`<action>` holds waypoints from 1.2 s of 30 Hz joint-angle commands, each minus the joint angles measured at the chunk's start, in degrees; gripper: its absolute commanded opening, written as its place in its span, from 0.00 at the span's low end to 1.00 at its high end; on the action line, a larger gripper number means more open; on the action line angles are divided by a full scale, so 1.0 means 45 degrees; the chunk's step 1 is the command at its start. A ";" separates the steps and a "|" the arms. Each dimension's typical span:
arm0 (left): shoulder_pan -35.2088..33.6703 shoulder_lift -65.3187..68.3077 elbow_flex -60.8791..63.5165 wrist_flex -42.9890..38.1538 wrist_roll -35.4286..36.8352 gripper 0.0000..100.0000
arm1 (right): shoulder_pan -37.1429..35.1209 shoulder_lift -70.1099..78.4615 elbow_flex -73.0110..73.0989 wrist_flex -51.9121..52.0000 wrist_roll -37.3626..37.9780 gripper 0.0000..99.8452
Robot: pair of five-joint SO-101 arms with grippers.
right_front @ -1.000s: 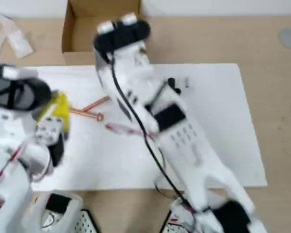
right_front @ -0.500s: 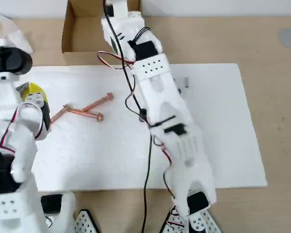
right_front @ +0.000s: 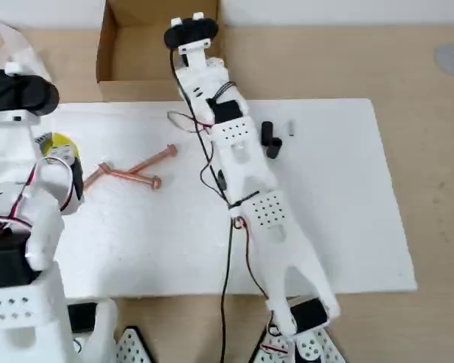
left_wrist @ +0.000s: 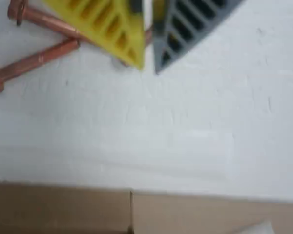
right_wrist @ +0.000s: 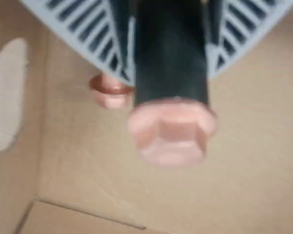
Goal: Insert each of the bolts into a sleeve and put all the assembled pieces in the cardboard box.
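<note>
Right gripper (right_wrist: 170, 77) clamped on a black sleeve (right_wrist: 170, 44), holding it above the floor of the cardboard box (right_front: 136, 57), with the six-sided copper head of a bolt (right_wrist: 172, 129) jutting from the sleeve's lower end. Just behind it in the box sat a second copper head (right_wrist: 110, 90); it was blurred, and the rest of that piece was hidden by the gripper.

From above, the right arm (right_front: 246, 174) stretched from the near edge of the table (right_front: 431, 151) across the white foam board (right_front: 348, 212) to the box at the far side. Beside the arm on the board lay two loose black sleeves (right_front: 271, 140), touching or nearly so. A small grey item (right_front: 291, 128) lay just next to them, too small to identify.

Left gripper (left_wrist: 147, 66) hung low over the left part of the board. It gripped nothing. Its yellow and grey parts covered the shank of one copper bolt (left_wrist: 44, 18) on the foam, while another bolt (left_wrist: 34, 61) lay alongside, angled toward the first.

In the overhead view, three bare copper bolts (right_front: 132, 175) formed a loose cluster on the board between the two arms. Their ends met near the middle, and the one nearest the left arm lay just beside its gripper. All three were well apart from the box.
</note>
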 commanded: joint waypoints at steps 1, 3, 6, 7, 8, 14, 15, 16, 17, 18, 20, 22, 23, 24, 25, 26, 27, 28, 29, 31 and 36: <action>-0.0176 -0.0010 0.0371 -0.0234 -0.0098 0.01 | 0.0147 -0.0518 -0.0928 0.0527 0.0508 0.06; -0.0176 -0.0010 0.0723 -0.0234 -0.0117 0.01 | 0.0107 -0.0674 -0.0908 0.1211 0.0547 0.14; -0.0195 -0.0010 0.1133 -0.0234 -0.0117 0.04 | -0.0010 -0.0811 -0.0928 0.2403 0.0547 0.27; -0.0195 -0.0010 0.1270 -0.0234 -0.0117 0.06 | -0.0029 -0.0869 -0.0928 0.2716 0.0547 0.30; -0.0195 -0.0010 0.1368 -0.0254 -0.0117 0.08 | -0.0049 -0.0928 -0.0928 0.2989 0.0547 0.32; -0.0781 0.0127 0.1446 -0.0234 -0.0098 0.17 | -0.0068 -0.1729 -0.0947 0.4376 0.0488 0.35; -0.0957 0.0244 0.1446 -0.0234 -0.0098 0.18 | -0.0068 -0.2042 -0.0947 0.4845 0.0488 0.35; -0.1133 0.0459 0.1446 -0.0195 -0.0137 0.18 | -0.0068 -0.2413 -0.0947 0.5372 0.0469 0.35; -0.1289 0.0772 0.1368 -0.0137 -0.0410 0.18 | -0.0068 -0.2823 -0.0947 0.5939 0.0469 0.35; -0.1426 0.1182 0.1348 -0.0137 -0.0996 0.18 | -0.0068 -0.3272 -0.0947 0.6545 0.0469 0.35; -0.1641 0.2139 0.1328 -0.0098 -0.2501 0.18 | -0.0049 -0.4210 -0.0947 0.7697 0.0449 0.35; -0.1797 0.3214 0.1309 0.0332 -0.4611 0.18 | -0.0049 -0.5245 -0.0947 0.8967 0.0156 0.35; -0.1836 0.3722 0.1309 0.0527 -0.5744 0.18 | -0.0068 -0.5792 -0.0947 0.9612 -0.0117 0.35; -0.1934 0.4249 0.1328 0.0645 -0.6759 0.18 | -0.0088 -0.6359 -0.0947 1.0276 -0.0391 0.35; -0.2012 0.4718 0.1368 0.0723 -0.7697 0.18 | -0.0088 -0.6906 -0.0947 1.0842 -0.0567 0.35; -0.2090 0.5128 0.1368 0.0703 -0.8557 0.18 | -0.0088 -0.7375 -0.0947 1.1389 -0.0664 0.35; -0.2188 0.5538 0.1328 0.0684 -0.9299 0.18 | -0.0088 -0.7844 -0.0947 1.1917 -0.0703 0.35; -0.2286 0.5910 0.1328 0.0684 -0.9924 0.18 | -0.0088 -0.8293 -0.0947 1.2405 -0.0703 0.35; -0.2286 0.6222 0.1309 0.0664 -1.0510 0.18 | -0.0068 -0.8703 -0.0947 1.2835 -0.0703 0.35; -0.2266 0.6750 0.1368 0.0293 -1.1116 0.17 | -0.0029 -0.9465 -0.0947 1.3538 -0.0684 0.35; -0.2266 0.7726 0.1426 -0.1192 -1.1194 0.17 | -0.0010 -1.0774 -0.0947 1.4437 -0.0664 0.35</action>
